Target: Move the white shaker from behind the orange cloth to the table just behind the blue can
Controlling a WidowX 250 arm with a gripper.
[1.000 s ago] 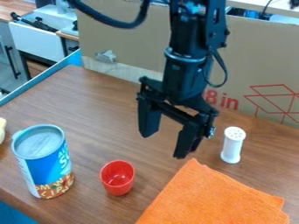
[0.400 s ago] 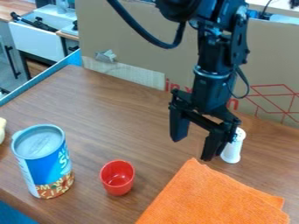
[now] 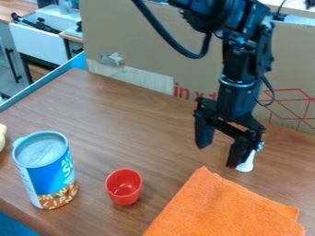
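The black gripper [image 3: 216, 157] hangs open over the right half of the table, with nothing between its fingers. Behind its right finger stands a white shaker [image 3: 245, 164]; the finger hides most of it, and only its lower part shows. An orange cloth [image 3: 226, 207] lies flat just in front of the gripper, at the lower right. To the left of the cloth is a small red cup [image 3: 124, 187], upright with its opening up. A blue can [image 3: 48, 170] with a grey lid stands farther left.
The brown wooden table [image 3: 117, 124] has a blue edge [image 3: 42, 84] at the left. A cardboard panel [image 3: 141, 46] stands along the back, behind the arm. A pale yellow object [image 3: 2, 137] is cut off by the left border.
The gripper has moved to the right, staying open, and now covers most of the white shaker. The cup, can and cloth have stayed in place.
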